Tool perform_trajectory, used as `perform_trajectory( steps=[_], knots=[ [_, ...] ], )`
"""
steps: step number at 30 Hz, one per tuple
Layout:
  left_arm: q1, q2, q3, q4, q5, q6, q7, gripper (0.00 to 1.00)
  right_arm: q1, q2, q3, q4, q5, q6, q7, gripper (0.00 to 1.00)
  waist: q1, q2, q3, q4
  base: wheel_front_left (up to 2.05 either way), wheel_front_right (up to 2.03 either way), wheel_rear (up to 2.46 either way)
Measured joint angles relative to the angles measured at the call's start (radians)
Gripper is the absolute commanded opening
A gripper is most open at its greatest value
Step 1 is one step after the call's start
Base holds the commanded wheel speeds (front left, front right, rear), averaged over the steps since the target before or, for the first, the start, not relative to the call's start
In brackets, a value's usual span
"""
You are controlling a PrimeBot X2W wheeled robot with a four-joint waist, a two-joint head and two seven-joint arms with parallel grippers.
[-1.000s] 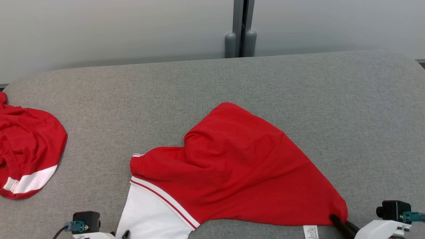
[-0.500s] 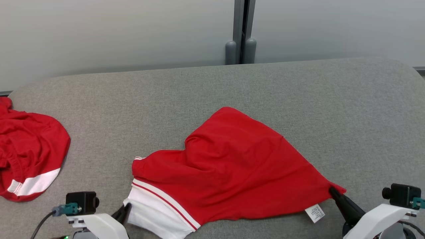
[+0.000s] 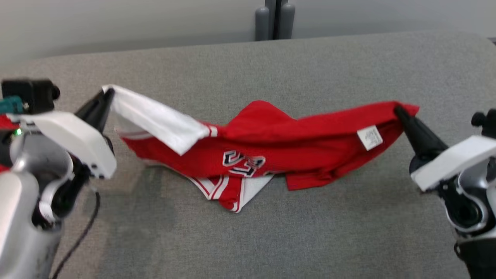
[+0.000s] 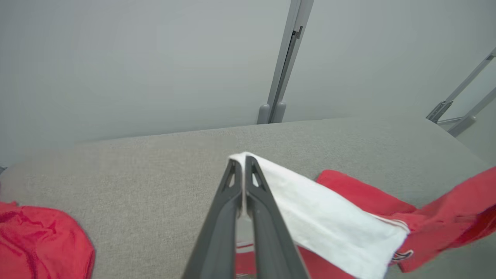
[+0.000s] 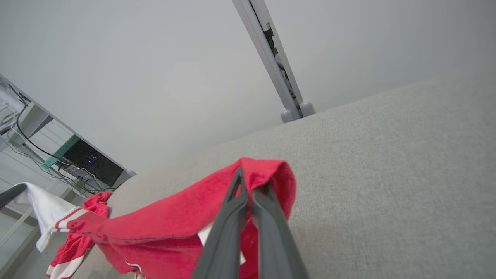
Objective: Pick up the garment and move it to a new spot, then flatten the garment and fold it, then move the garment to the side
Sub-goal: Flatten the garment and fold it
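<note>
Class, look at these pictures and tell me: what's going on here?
A two-armed robot holds a red and white garment strung between its grippers over a grey padded table. The left gripper is shut on a white corner, the right gripper on a red corner near the label. The middle sags toward the table, so it is not yet flattened or folded. A second red garment lies off to the robot's left.

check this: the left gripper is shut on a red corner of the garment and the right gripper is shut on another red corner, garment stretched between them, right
Not quite. The left gripper is shut on a white corner of the garment, not a red one, as the left wrist view shows. The right gripper is shut on a red corner, garment stretched between them.
</note>
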Motion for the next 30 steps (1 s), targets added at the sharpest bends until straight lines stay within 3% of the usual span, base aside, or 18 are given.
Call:
perform_trajectory(
  steps=[9, 19, 30],
  knots=[
    [-0.554, -0.025, -0.058, 0.323, 0.049, -0.145, 0.004, 0.0, -0.461, -0.061, 0.1, 0.16, 0.084, 0.0, -0.044, 0.0, 0.0, 0.0, 0.163, -0.004, 0.0, 0.0, 0.0],
    [-1.068, -0.114, -0.116, 0.774, 0.122, -0.234, -0.098, 0.0, -0.901, -0.106, 0.207, 0.367, 0.142, 0.0, -0.147, 0.0, 0.0001, 0.0, 0.291, 0.019, 0.0, 0.0, 0.0],
    [-1.325, -0.191, -0.135, 1.048, 0.13, -0.258, -0.207, 0.0, -1.115, -0.129, 0.317, 0.513, 0.195, 0.0, -0.198, 0.0, 0.0001, 0.0, 0.282, 0.027, 0.0, 0.0, 0.0]
  ],
)
